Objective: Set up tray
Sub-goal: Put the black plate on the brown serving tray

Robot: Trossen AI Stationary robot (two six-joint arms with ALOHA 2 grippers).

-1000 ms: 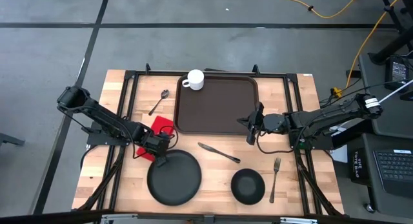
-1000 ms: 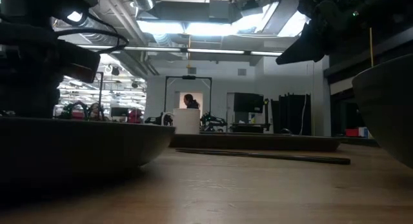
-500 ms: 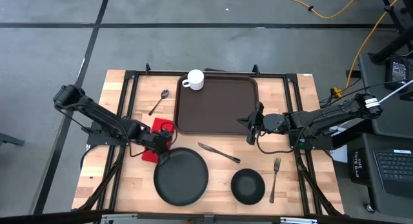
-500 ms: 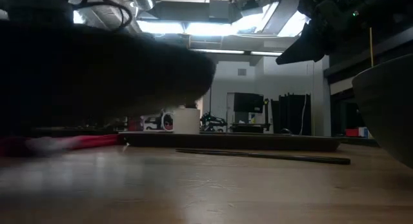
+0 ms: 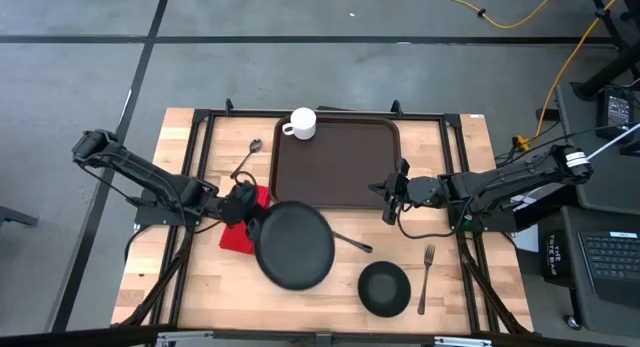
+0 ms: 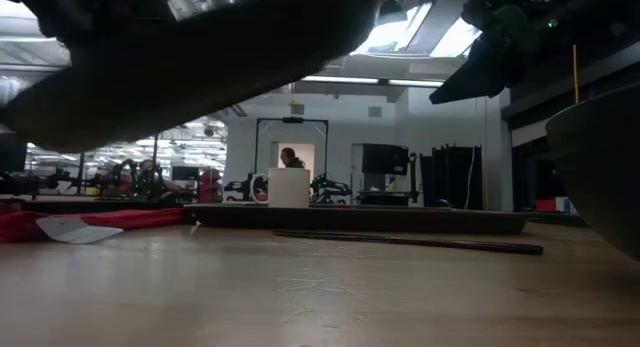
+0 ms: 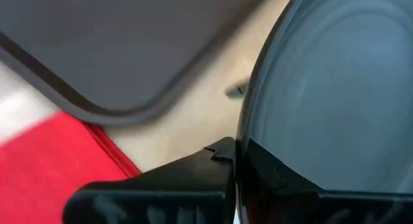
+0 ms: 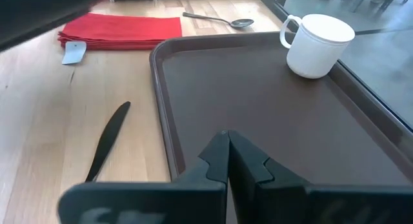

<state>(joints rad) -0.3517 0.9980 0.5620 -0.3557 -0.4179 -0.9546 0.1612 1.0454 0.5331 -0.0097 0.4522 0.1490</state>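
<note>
My left gripper (image 5: pixel 250 213) is shut on the round black plate (image 5: pixel 294 245), which hangs over the table just near of the dark brown tray (image 5: pixel 335 162). In the low view the plate (image 6: pixel 200 57) fills the top, tilted. The red napkin (image 5: pixel 238 230) lies flat on the table under my left gripper. A white mug (image 5: pixel 302 124) stands in the tray's far left corner. My right gripper (image 5: pixel 391 199) is shut and touches nothing; it hovers over the tray's near right edge (image 8: pixel 169 140). My left gripper pinches the plate's rim (image 7: pixel 242 124) between its two fingers, on the plate's left side. The fingers come from the table's left, slanting downward. The plate is lifted clear of the table and tilted, its far part over the tray's near edge.
A spoon (image 5: pixel 246 157) lies left of the tray. A knife (image 5: pixel 352 241) lies near of the tray, its left end under the plate. A black bowl (image 5: pixel 384 288) and a fork (image 5: pixel 426 277) sit at the near right.
My left gripper has risen and tipped up, staying shut on the plate. The plate has left the table at the near left, swung up and toward the tray, and now hangs tilted over the knife's left end. The napkin has come into view beneath.
</note>
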